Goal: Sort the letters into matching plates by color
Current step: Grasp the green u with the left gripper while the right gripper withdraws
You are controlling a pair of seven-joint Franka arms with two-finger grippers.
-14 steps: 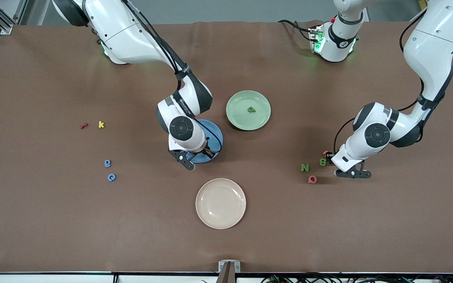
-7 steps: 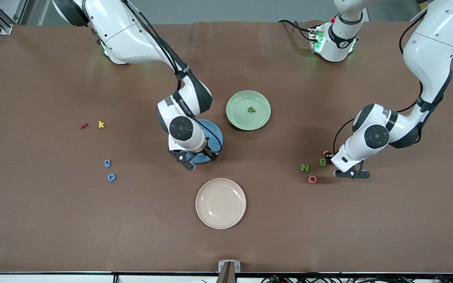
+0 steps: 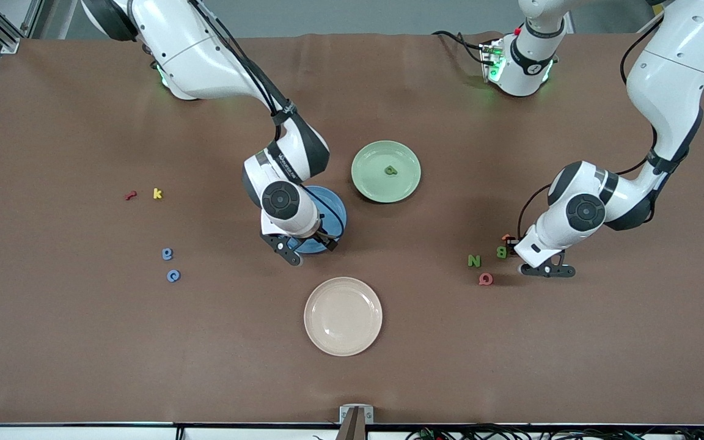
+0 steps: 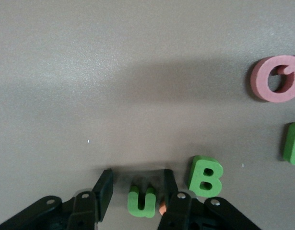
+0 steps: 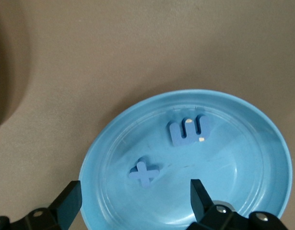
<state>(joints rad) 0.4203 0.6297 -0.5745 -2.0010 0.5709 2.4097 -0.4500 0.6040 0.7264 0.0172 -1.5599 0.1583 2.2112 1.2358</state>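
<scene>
My left gripper (image 3: pixel 516 249) is low over the table, open, with its fingers either side of a green U (image 4: pixel 141 201) lying on the mat. A green B (image 4: pixel 206 176) (image 3: pixel 502 251) lies just beside it, and a green N (image 3: pixel 474 261) a little farther toward the right arm's end. My right gripper (image 3: pixel 306 241) is open and empty over the blue plate (image 3: pixel 332 208), which holds a blue X (image 5: pixel 143 172) and a blue W (image 5: pixel 188 130). The pale green plate (image 3: pixel 370 183) holds one green letter (image 3: pixel 392 170). Two blue letters (image 3: pixel 167 253) (image 3: pixel 173 275) lie toward the right arm's end.
A pink Q (image 3: pixel 486 278) lies nearer the camera than the N, and a small orange letter (image 3: pixel 506 237) touches the left gripper's side. A cream plate (image 3: pixel 343 316) sits nearer the camera than the blue plate. A red letter (image 3: pixel 131 195) and a yellow k (image 3: pixel 157 194) lie toward the right arm's end.
The left gripper has shifted very slightly by the green letters. The right arm has barely moved over the blue plate.
</scene>
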